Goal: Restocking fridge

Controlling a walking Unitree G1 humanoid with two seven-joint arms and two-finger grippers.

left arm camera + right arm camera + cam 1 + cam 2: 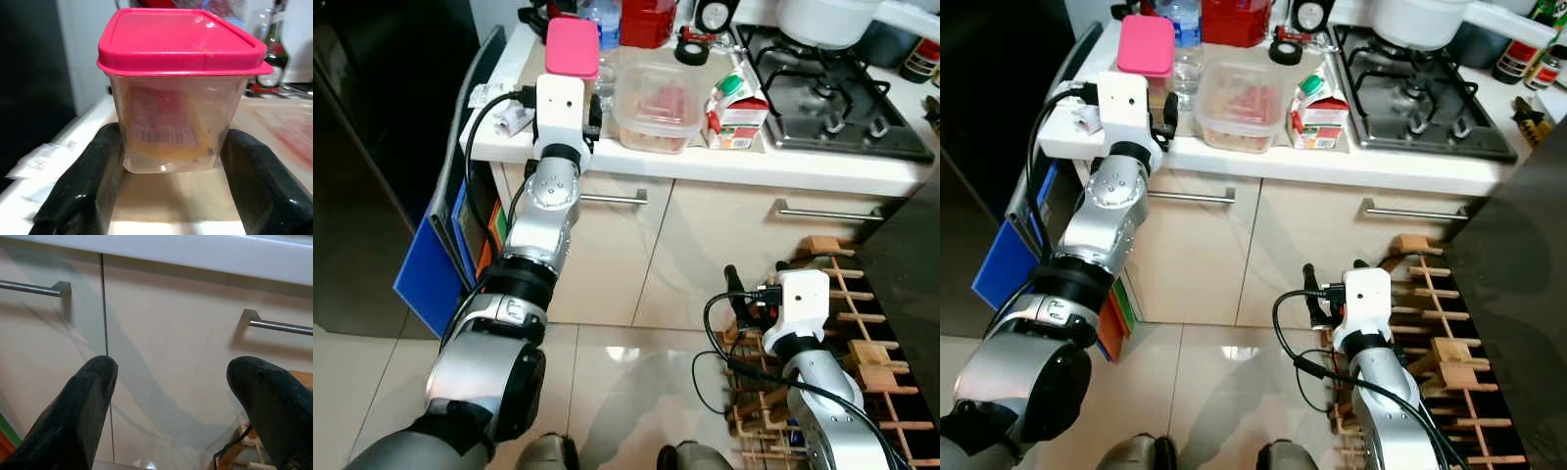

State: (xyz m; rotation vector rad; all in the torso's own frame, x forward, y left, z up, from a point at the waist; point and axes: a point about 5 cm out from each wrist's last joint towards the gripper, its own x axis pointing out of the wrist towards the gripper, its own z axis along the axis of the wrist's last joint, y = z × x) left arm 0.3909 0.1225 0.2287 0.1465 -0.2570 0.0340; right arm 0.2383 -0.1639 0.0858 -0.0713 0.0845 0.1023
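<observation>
- Left eye view: the left end effector (563, 70) is raised to the near corner of the desk (705, 162), right at the pink-lidded tub (572, 46). Beside the tub stand a clear food box (656, 106) and a milk carton (736, 111), with the hob (827, 98) further along. The food box and carton are on the desk, so I judge the restocking is barely begun; nothing has gone to the fridge yet.
- Right eye view: the right end effector (1332, 284) hangs low before the cupboard doors, next to a wooden rack (1449, 352), holding nothing. The dark panel (999, 88) at the robot's left may be the fridge, but I cannot tell for certain.
- Left wrist view: the two fingers (83, 191) stand either side of the tub's clear base, close against its walls, gripping it. The tub is held clear of the desk. Carrying it looks to be the step in hand.
- Right wrist view: the fingers (83, 406) are spread wide and empty, facing a drawer handle (274, 324).
- Left to do: carrying the tub over, then the box and carton.
</observation>
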